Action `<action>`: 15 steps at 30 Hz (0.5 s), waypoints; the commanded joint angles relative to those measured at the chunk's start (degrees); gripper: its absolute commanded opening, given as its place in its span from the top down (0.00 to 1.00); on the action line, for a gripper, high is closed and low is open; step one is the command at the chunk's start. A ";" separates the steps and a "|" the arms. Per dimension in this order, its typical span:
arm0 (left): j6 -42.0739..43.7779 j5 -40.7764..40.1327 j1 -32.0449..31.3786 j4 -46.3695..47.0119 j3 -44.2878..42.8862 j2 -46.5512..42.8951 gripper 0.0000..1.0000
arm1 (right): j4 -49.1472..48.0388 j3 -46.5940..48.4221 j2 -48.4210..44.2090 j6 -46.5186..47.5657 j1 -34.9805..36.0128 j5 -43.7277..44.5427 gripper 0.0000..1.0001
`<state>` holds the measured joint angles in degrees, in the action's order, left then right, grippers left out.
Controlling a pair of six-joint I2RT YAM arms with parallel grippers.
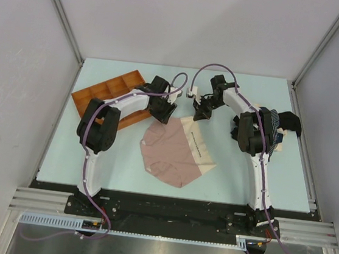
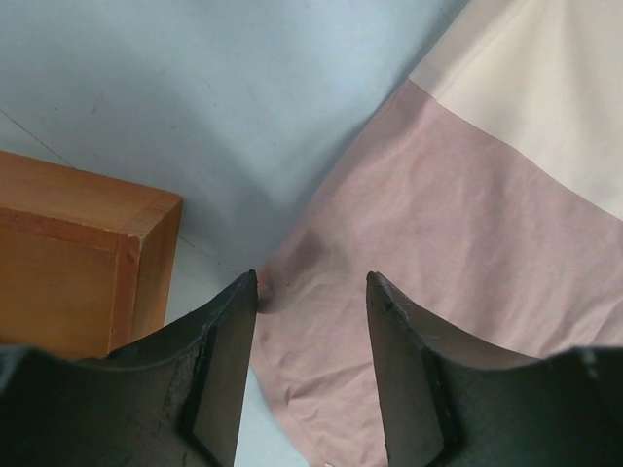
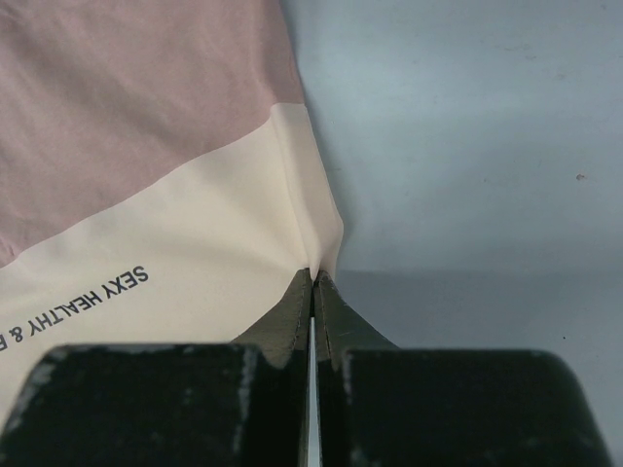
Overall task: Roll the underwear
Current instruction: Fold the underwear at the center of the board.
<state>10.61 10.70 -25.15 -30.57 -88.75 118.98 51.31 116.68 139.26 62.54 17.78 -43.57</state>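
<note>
- The right claw (image 3: 313,277) is pinched fully shut on a corner of the cream waistband (image 3: 195,253). A small fold of the band rises into the tips.
- The left claw (image 2: 311,282) stands part-way open with nothing gripped. Its two dark fingers (image 2: 229,341) sit either side of the pink cloth's edge, low over it. I cannot tell whether they touch the fabric.
- The pink underwear (image 1: 175,155) lies spread flat in the middle of the bench (image 1: 121,170), between the two arms. Its waistband runs along the side towards the right arm, and both claws are at its far end.
- Dark lettering (image 3: 122,290) is printed on the band, reading "SEXY HEALTHY &" before it runs out of sight.
- The orange tray (image 1: 116,87) sits at the far left of the bench, partly under the left arm. One corner is just beside the left claw, apart from the pink cloth.
- More underwear is heaped at the right side of the bench, behind the right arm's elbow. There is a navy striped piece (image 1: 273,121) with a black piece (image 1: 293,124) beside it. They are well apart from the pink one.
</note>
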 commanded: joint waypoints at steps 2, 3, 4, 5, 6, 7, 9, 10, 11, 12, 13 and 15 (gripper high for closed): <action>1.25 -0.85 0.36 -0.63 -3.09 0.64 0.49 | -0.77 -0.05 -2.59 -0.05 -0.11 -0.73 1.00; 1.25 -0.94 0.36 -0.55 -3.18 0.73 0.50 | -0.69 -0.05 -2.68 0.03 -0.03 -0.73 1.00; 1.25 -1.12 0.36 -0.37 -3.18 0.55 0.52 | -0.77 -0.05 -2.59 0.03 -0.11 -0.73 1.00; 1.17 -1.47 0.45 -0.28 -3.18 0.47 0.53 | -0.60 -0.05 -2.59 0.03 -0.03 -0.73 1.00; 1.08 -1.73 0.45 -0.37 -3.27 0.38 0.55 | -0.60 -0.14 -2.68 0.03 -0.11 -0.73 1.00; 0.99 -2.00 0.45 -0.37 -3.53 0.29 0.60 | -0.51 -0.14 -2.68 0.12 -0.11 -0.64 1.00; 1.08 -2.52 0.45 -0.28 -3.71 0.20 0.62 | -0.60 -0.14 -2.59 0.12 -0.11 -0.64 1.00; 1.08 -2.61 0.45 -0.37 -3.88 0.29 0.65 | -0.51 -0.05 -2.59 0.04 -0.11 -0.64 1.00; 1.08 -2.79 0.45 -0.37 -3.97 0.29 0.68 | -0.60 -0.05 -2.59 0.03 -0.11 -0.72 1.00; 1.08 -3.14 0.45 -0.46 -4.06 0.29 0.71 | -0.51 -0.05 -2.68 0.03 -0.11 -0.81 1.00; 1.16 -3.14 0.45 -0.55 -4.15 0.20 0.80 | -0.51 -0.14 -2.68 0.03 -0.20 -0.73 1.00; 1.08 -3.49 0.45 -0.72 -4.24 0.03 0.90 | -0.51 -0.23 -2.85 -0.14 -0.11 -0.90 1.00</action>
<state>10.76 8.56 -25.10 -31.00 -90.56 119.81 51.31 116.68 139.26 62.54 17.78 -43.57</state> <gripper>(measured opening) 0.173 0.010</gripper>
